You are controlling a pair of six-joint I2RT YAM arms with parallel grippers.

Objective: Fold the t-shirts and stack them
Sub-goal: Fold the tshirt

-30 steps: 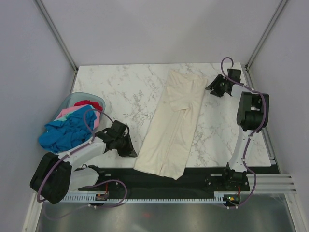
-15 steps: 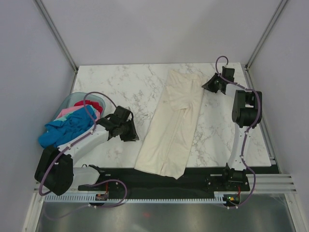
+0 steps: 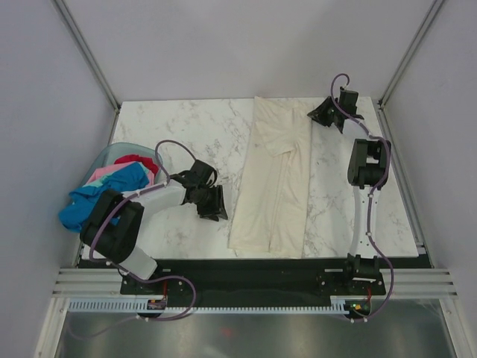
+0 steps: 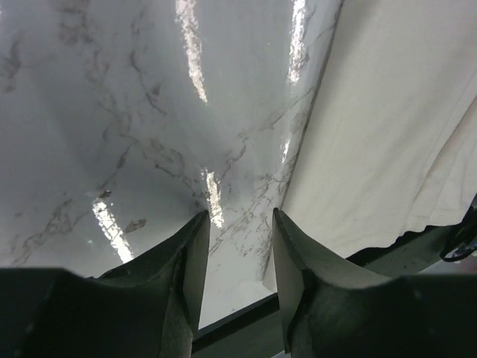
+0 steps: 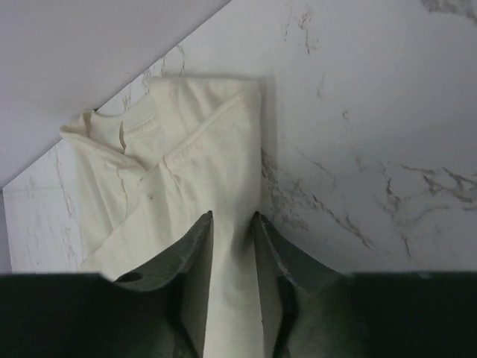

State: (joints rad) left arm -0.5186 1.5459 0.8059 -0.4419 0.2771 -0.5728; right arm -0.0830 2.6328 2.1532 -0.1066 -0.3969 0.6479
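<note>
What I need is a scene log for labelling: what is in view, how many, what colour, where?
cream t-shirt: one, cream-white, lying as a long strip across the table, far edge to near edge, right of centre.
heaped t-shirts: count unclear, blue, pink and red showing, piled in the basket and spilling over its near side.
basket: one, pale blue, at the table's left edge.
table: one, white marble with grey veins, under everything.
left gripper: one, black, open, over bare table just left of the cream t-shirt's near end.
right gripper: one, black, jaws narrowly apart over the cream t-shirt's far end; grip cannot be told.
</note>
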